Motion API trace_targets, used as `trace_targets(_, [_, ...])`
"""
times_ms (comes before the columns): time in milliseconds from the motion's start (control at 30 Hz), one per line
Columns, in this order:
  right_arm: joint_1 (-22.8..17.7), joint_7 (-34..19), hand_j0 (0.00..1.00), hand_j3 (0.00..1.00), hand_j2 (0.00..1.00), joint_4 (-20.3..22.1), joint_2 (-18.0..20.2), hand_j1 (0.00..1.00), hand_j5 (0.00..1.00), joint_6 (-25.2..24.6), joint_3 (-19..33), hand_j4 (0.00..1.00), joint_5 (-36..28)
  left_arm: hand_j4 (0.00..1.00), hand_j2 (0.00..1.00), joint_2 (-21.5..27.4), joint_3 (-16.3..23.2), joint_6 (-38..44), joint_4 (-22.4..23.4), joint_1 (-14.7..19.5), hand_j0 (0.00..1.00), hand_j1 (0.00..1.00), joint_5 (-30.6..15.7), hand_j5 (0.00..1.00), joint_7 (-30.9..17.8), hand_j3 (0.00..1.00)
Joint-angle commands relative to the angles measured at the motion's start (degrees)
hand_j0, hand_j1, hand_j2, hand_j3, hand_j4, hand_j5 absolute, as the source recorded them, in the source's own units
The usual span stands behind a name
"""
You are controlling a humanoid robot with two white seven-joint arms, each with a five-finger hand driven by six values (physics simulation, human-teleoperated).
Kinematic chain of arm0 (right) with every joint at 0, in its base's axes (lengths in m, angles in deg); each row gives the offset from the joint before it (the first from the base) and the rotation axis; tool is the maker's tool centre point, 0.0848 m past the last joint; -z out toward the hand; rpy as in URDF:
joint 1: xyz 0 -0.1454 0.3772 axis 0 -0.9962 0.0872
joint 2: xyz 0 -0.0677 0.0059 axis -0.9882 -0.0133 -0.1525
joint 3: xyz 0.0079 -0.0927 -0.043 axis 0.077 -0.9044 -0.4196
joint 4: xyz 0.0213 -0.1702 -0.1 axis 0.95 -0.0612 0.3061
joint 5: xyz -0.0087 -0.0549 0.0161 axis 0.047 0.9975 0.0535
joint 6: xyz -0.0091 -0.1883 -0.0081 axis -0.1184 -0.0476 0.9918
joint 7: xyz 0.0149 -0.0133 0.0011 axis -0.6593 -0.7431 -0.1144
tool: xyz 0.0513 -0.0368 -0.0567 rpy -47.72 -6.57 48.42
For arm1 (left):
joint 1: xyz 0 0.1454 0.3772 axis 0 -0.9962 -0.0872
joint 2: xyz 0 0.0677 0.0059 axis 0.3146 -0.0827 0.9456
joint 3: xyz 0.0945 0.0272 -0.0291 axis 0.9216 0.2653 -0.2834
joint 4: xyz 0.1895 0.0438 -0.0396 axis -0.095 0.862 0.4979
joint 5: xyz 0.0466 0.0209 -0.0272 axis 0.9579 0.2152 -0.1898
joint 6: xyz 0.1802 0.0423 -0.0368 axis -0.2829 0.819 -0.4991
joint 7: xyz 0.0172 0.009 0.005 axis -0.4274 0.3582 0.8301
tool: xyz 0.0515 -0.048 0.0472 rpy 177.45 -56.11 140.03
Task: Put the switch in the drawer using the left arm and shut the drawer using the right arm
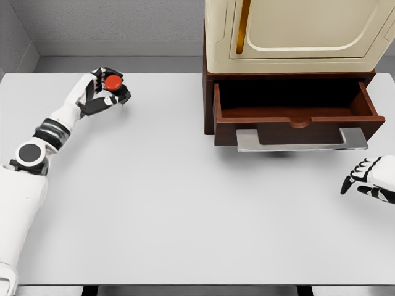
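Reaching in from the lower left, the left arm stretches diagonally across the white desk (173,203) toward its far left corner. The left hand (105,92) sits at the end of it, its dark fingers (99,106) curled around the switch (112,82), a small object with a round red top that shows between the fingertips. The hand has the switch enclosed; whether the switch is clear of the desk surface or touching it cannot be told from this view.

Well apart from it, on the far right side of the desk, stands a dark brown wooden cabinet base (208,98) carrying a cream-coloured appliance (296,31) with a rounded door panel and a brass-coloured vertical handle (243,28). The drawer (296,120) in the base is pulled out toward the robot, its interior dark and with nothing visible inside. A flat, silvery, bracket-shaped handle (301,142) projects from the drawer's front face.

At the right edge of the view, nearer than the drawer and below its handle, the right hand (370,179) lies over the desk. Its black-tipped fingers point left, loosely relaxed and slightly bent, with nothing in them. It touches neither the drawer nor its handle.
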Motion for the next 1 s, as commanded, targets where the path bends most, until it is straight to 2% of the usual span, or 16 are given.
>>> trace_targets(0, [0.0,0.0,0.51,0.51,0.51,0.1,0.1,0.51,0.51,-0.1,0.0,0.51,-0.4,0.41,0.41,0.4,-0.1,-1.5,-3.0,-0.1,0.41,0.41,-0.3,0.41,0.0,0.41])
trace_targets(100, [0.0,0.0,0.51,0.51,0.51,0.0,0.1,0.51,0.51,-0.1,0.0,0.51,-0.4,0.41,0.41,0.4,0.0,-5.0,-3.3,-0.2,0.41,0.41,-0.3,0.41,0.0,0.41])
trace_targets(200, [0.0,0.0,0.51,0.51,0.51,0.0,0.1,0.51,0.51,-0.1,0.0,0.51,-0.4,0.40,0.40,1.3,-0.5,-5.7,-8.3,-2.6,0.40,0.40,1.9,0.40,0.0,0.40])
trace_targets(300, [0.0,-0.1,0.51,0.51,0.51,0.0,0.1,0.51,0.51,-0.1,0.0,0.51,-0.4,0.40,0.40,1.5,-1.0,-6.2,-10.8,-3.8,0.40,0.40,2.1,0.40,0.0,0.40])
trace_targets(400, [0.0,-0.1,0.51,0.51,0.51,0.0,0.1,0.51,0.51,-0.1,0.0,0.51,-0.4,0.39,0.39,1.7,-1.5,-9.6,-11.3,-4.2,0.39,0.39,2.2,0.39,0.0,0.39])
trace_targets(467, [0.0,-0.1,0.51,0.51,0.51,0.0,0.1,0.51,0.51,-0.1,0.0,0.51,-0.4,0.39,0.39,1.6,-1.6,-10.2,-12.8,-4.5,0.39,0.39,4.5,0.39,0.0,0.39])
trace_targets(567, [0.0,-0.1,0.51,0.51,0.51,0.0,0.1,0.51,0.51,-0.1,0.0,0.51,-0.4,0.39,0.39,1.6,-1.6,-10.8,-15.4,-5.3,0.39,0.39,4.9,0.39,0.0,0.39])
trace_targets(600, [0.0,-0.1,0.51,0.51,0.51,0.0,0.0,0.51,0.51,-0.1,0.0,0.51,-0.4,0.39,0.39,1.5,-1.7,-12.1,-15.7,-5.6,0.39,0.39,6.5,0.39,0.1,0.39])
trace_targets(733, [0.1,-0.1,0.51,0.51,0.51,0.0,0.1,0.51,0.51,-0.1,0.0,0.51,-0.4,0.39,0.39,1.5,-3.6,-18.2,-16.3,-6.8,0.39,0.39,7.7,0.39,0.0,0.39])
trace_targets(867, [0.1,-0.1,0.51,0.51,0.51,0.0,0.0,0.51,0.51,-0.1,0.1,0.51,-0.4,0.39,0.39,1.5,-3.9,-18.2,-16.9,-7.5,0.39,0.39,8.0,0.39,0.1,0.39])
trace_targets(933, [0.1,-0.1,0.51,0.51,0.51,0.0,0.0,0.51,0.51,-0.1,0.0,0.51,-0.4,0.35,0.35,1.4,-4.4,-18.2,-17.1,-8.2,0.35,0.35,8.0,0.35,0.0,0.35])
trace_targets(967, [0.1,-0.1,0.51,0.51,0.51,0.0,0.0,0.51,0.51,-0.1,0.0,0.51,-0.4,0.35,0.35,1.4,-4.4,-18.2,-18.6,-8.3,0.35,0.35,8.6,0.35,0.0,0.35])
